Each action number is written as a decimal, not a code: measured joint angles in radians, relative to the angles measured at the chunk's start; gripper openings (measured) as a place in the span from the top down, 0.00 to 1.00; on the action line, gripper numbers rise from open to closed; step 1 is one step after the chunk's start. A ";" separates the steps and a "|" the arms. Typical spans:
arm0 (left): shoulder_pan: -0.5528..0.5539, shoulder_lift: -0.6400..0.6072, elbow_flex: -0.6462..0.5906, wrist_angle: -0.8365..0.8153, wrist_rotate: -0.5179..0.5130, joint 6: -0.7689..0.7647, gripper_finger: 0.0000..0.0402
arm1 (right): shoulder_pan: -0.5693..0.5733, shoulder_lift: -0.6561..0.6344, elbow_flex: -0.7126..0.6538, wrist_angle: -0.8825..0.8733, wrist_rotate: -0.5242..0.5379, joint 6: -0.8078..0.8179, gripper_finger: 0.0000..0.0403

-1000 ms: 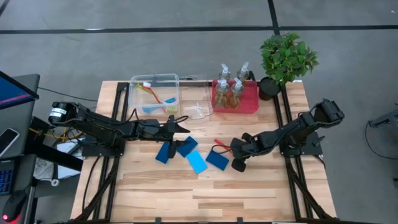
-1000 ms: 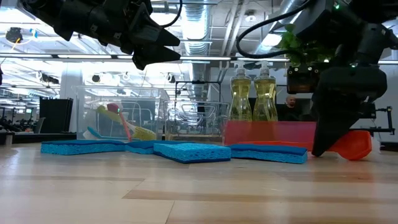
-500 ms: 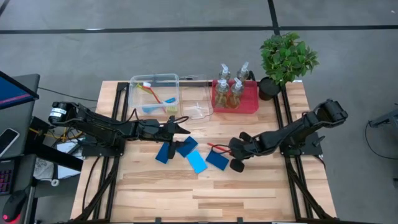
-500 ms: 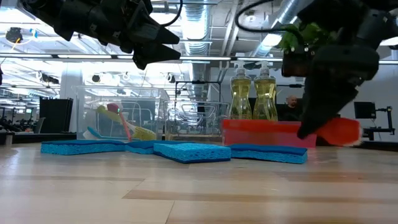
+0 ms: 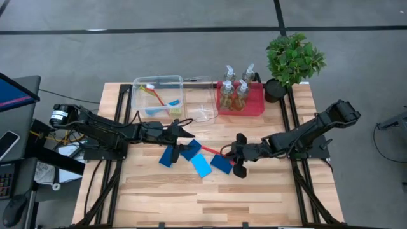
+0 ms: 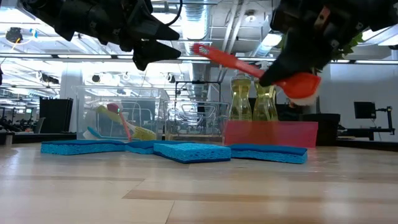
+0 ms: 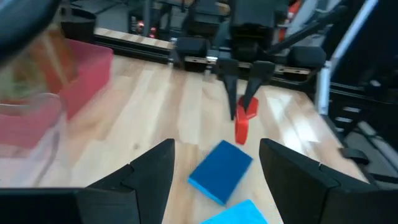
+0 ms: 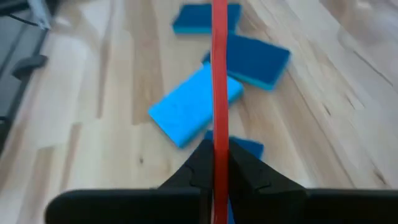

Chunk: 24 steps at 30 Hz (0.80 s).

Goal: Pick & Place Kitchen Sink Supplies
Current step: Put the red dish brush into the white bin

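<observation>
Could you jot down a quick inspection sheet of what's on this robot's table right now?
Surface: wooden table, mostly bare in front.
Job's things: four sponges mid-table; bottles in red tray; brushes in a clear bin; red brush lifted.
Clutter: potted plant at a back corner.
Grippers: right gripper shut on red brush; left gripper open above the sponges.
Cables: along both arms.
Surroundings: monitor beside the table.

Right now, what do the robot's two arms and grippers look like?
Both arms are black and jointed, with black cables along them. The left gripper and right gripper each end in two dark, tapering fingers. No markings are legible.
</observation>
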 joint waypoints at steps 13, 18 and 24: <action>-0.014 0.000 -0.001 0.067 0.083 -0.045 0.41 | 0.011 0.002 0.001 0.113 -0.005 -0.066 0.96; -0.026 0.000 -0.001 0.104 0.082 -0.046 0.41 | 0.010 0.002 0.001 0.148 -0.006 -0.084 0.94; -0.028 0.024 -0.001 0.170 0.083 -0.046 0.41 | 0.009 0.002 0.002 0.158 -0.005 -0.109 0.98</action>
